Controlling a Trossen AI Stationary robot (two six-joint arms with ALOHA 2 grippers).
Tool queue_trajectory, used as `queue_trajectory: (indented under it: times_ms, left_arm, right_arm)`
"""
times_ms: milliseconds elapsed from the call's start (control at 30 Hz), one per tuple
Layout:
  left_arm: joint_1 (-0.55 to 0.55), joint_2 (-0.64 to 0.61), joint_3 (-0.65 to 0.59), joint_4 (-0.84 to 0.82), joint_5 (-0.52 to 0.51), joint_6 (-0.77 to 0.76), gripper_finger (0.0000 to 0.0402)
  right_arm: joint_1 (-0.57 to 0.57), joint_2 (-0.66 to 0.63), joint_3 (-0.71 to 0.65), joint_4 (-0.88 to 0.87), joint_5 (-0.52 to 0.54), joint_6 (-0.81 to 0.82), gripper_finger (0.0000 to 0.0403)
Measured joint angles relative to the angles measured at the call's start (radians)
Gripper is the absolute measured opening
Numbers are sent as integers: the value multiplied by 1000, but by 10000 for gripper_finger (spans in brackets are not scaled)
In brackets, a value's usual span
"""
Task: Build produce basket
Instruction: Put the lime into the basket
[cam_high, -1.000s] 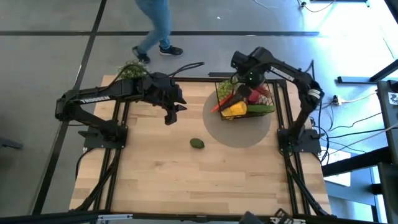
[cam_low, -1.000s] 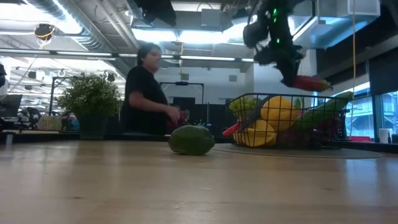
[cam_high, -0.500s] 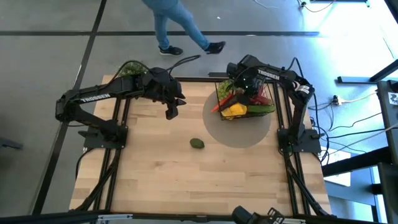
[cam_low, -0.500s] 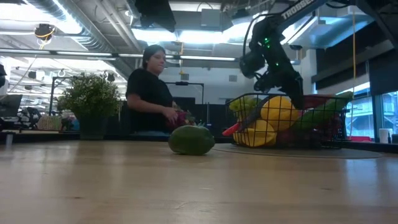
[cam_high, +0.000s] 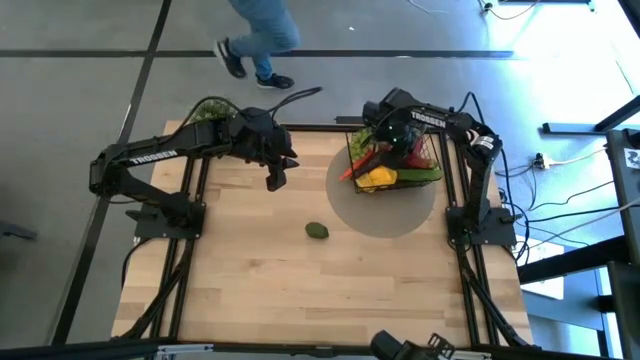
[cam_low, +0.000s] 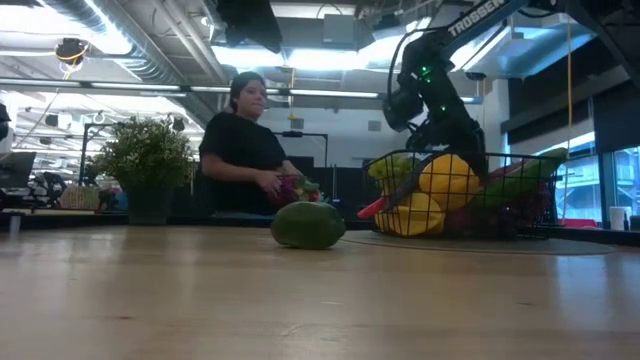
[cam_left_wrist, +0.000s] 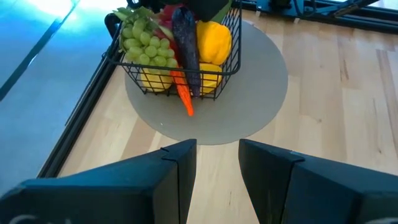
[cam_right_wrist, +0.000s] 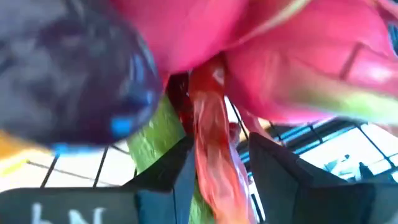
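Observation:
The black wire basket (cam_high: 352, 138) stands on a round grey mat (cam_high: 385, 212) at the far right. It is heaped with produce: green grapes (cam_left_wrist: 146, 40), an eggplant (cam_left_wrist: 186, 43), a yellow pepper (cam_left_wrist: 214, 40) and a carrot (cam_left_wrist: 185, 99). My right gripper (cam_high: 395, 140) reaches down into the basket, open, with a red chili (cam_right_wrist: 214, 143) between its fingers, under a pink dragon fruit (cam_right_wrist: 298, 68). An avocado (cam_high: 317, 231) lies on the bare wood mid-table. My left gripper (cam_high: 272, 183) hangs open above the table's far left, facing the basket. My right gripper comes from above, pointing steeply down into the basket, its fingers (cam_right_wrist: 180, 168) on either side of the chili and along its length. A slit of light shows between the chili and one finger. Whether the other finger touches it I cannot tell.
A bushy potted plant (cam_high: 210, 112) stands at the table's far left corner. A person (cam_low: 240, 150) is behind the far edge, holding something pink. Bare wood stretches from the avocado (cam_low: 308, 225) to the near edge.
My right gripper has gone down from above the basket into it, carrying the red chili in among the produce, and has tipped to point more steeply down. The person behind the table has turned toward it.

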Motion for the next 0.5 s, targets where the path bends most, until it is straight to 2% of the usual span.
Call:
queue_trajectory:
  times_ms: [133, 333, 500]
  left_arm:
    - [0, 0, 0, -17, 1, -15, 108]
    - [-1, 8, -2, -95, 21, 10, 108]
    - [-3, 64, -2, -117, 166, 124, 108]
  right_arm:
    - [3, -23, 34, -14, -13, 24, 139]
    - [43, -150, 104, -16, -74, 79, 138]
    - [115, -266, 121, -10, -81, 133, 138]
